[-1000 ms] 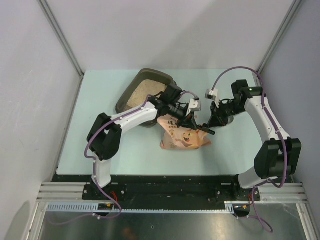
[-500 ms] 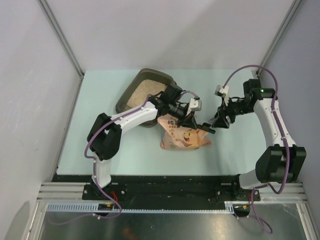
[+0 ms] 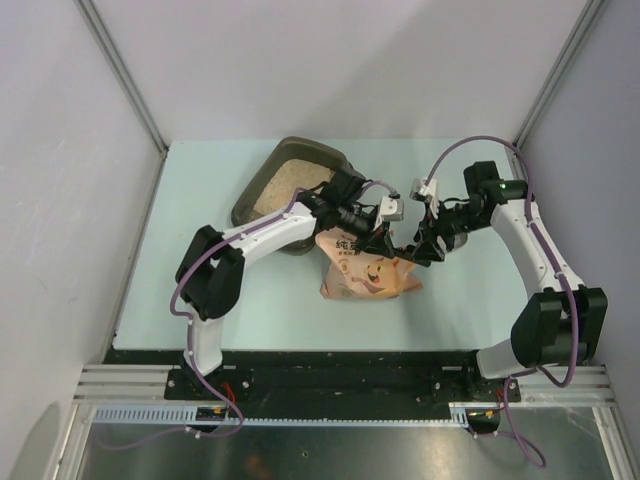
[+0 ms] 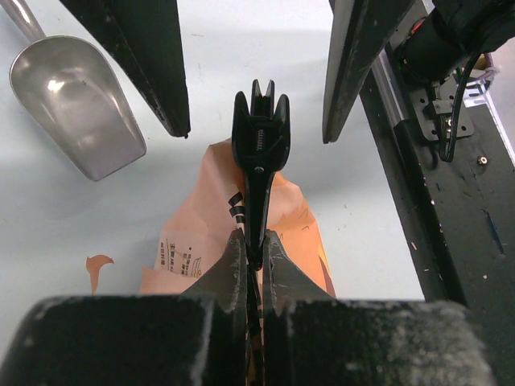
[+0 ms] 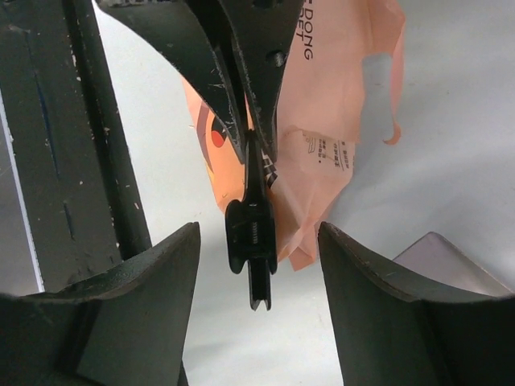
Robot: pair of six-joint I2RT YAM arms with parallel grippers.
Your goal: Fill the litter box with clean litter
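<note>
The dark litter box (image 3: 252,200) sits tilted at the back left, with pale beige clean litter (image 3: 288,184) inside it. The salmon-pink bag (image 3: 365,272) (image 4: 201,233) (image 5: 334,112) stands in the middle of the table. My left gripper (image 3: 388,240) (image 4: 253,241) is shut on a black clip (image 4: 259,137) (image 5: 251,241) at the bag's top. My right gripper (image 3: 424,250) (image 5: 257,229) faces it and is open. Its fingers (image 5: 145,297) stand on either side of the clip's free end without touching it.
A grey metal scoop (image 4: 76,96) lies on the table beside the bag, under the right gripper. Grey walls stand close on both sides of the table. The black base rail (image 4: 451,209) runs along the near edge.
My right gripper opened, drew back to the right, then came in again toward the clip. The left gripper and bag stayed put.
</note>
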